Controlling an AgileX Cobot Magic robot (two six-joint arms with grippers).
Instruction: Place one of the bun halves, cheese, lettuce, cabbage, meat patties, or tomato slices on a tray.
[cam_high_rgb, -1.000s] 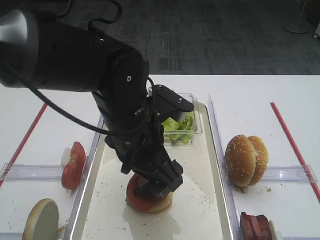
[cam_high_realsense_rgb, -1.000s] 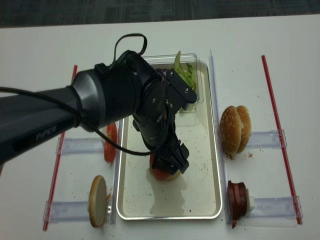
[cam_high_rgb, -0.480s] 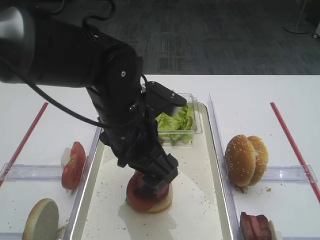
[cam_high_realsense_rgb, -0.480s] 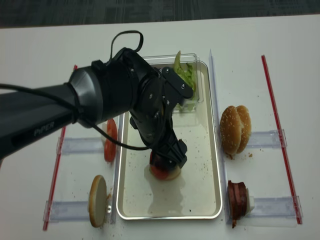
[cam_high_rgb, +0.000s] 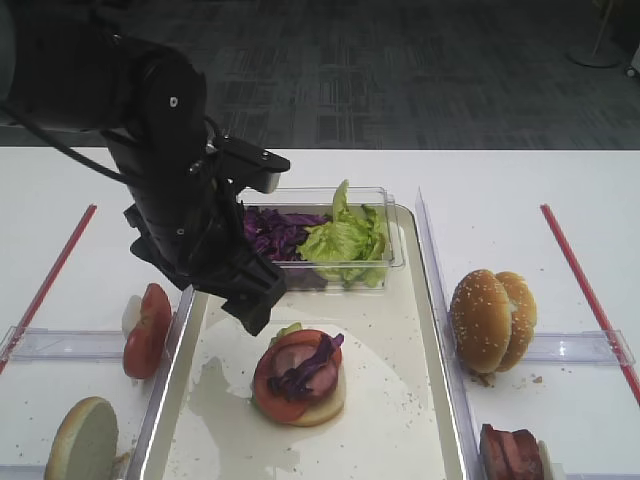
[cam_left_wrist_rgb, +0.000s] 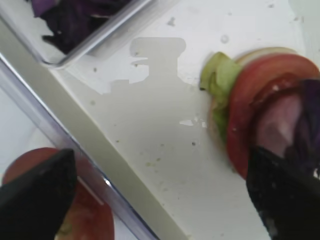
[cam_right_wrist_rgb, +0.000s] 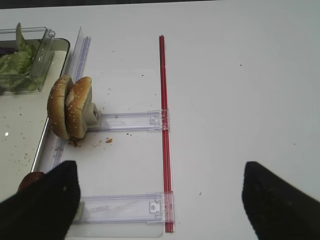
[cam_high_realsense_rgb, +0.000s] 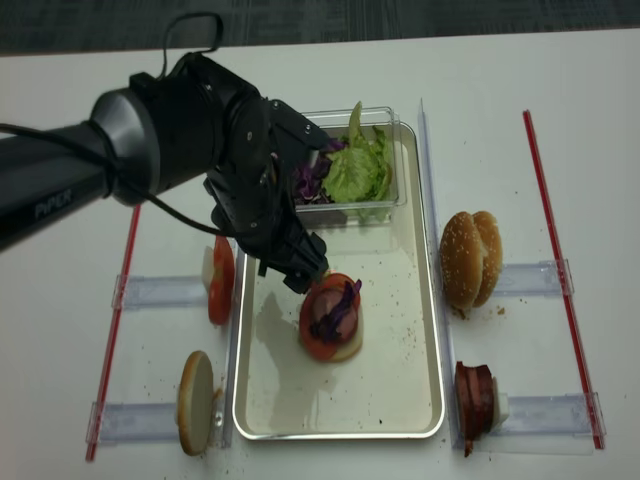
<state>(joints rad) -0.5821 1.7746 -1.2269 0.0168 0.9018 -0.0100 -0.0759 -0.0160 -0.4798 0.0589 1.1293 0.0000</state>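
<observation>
Purple cabbage (cam_high_rgb: 305, 370) strip, diagonal atop stack

purple cabbage (cam_high_rgb: 303, 371), red tomato slices (cam_high_rgb: 146, 330) — cream tray (cam_high_rgb: 390, 400)

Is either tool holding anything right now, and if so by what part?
Nothing is held. The left tool hangs open and empty above the tray, beside the stack topped with cabbage. The right tool is open and empty too.

tray (cam_high_rgb: 434, 330): shiny metal rim, speckled floor | tub (cam_high_rgb: 385, 262): clear plastic | tomato slices (cam_high_rgb: 146, 330): glossy
</observation>
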